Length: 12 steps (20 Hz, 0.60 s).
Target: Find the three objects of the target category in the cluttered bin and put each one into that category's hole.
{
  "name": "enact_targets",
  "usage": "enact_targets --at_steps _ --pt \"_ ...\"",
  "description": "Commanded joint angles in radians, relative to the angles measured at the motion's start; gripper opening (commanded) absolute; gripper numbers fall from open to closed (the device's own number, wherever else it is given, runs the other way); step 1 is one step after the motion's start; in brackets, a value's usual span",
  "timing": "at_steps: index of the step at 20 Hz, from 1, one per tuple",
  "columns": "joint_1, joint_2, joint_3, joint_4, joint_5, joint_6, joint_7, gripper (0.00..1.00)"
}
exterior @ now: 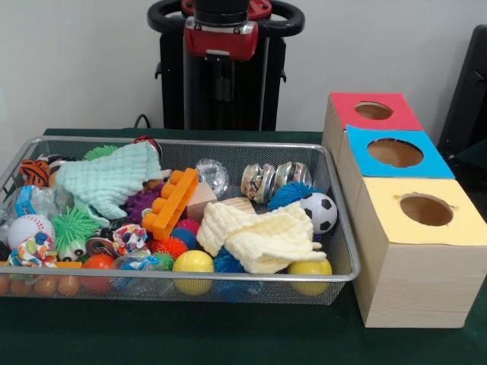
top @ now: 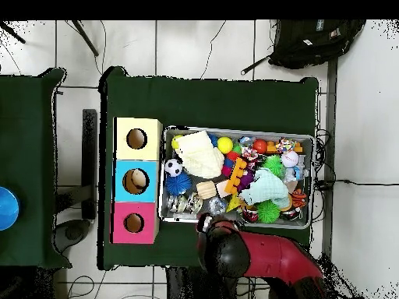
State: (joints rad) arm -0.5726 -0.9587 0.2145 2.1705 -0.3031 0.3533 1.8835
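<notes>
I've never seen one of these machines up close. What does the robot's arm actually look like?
The arm is thick and rounded, with a glossy red shell and black sections at the joints. In the front view its red and black end hangs in front of a black pedestal, under a black ring-shaped part, with a dark gripper below it. I can't make out markings or cables on it.

arm [top: 261,257]: drawn back, folded low | pincer: visible, apparently closed
</notes>
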Motion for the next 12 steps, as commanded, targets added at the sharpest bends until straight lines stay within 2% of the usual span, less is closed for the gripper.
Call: enact_targets --at_steps 1,12 --pt "-0.073 0.043 0.140 -0.116 -0.094 0.093 -0.195 0.00" --pt "-0.184 0.097 0.214 -0.183 -0.195 0.127 -0.227 0.00"
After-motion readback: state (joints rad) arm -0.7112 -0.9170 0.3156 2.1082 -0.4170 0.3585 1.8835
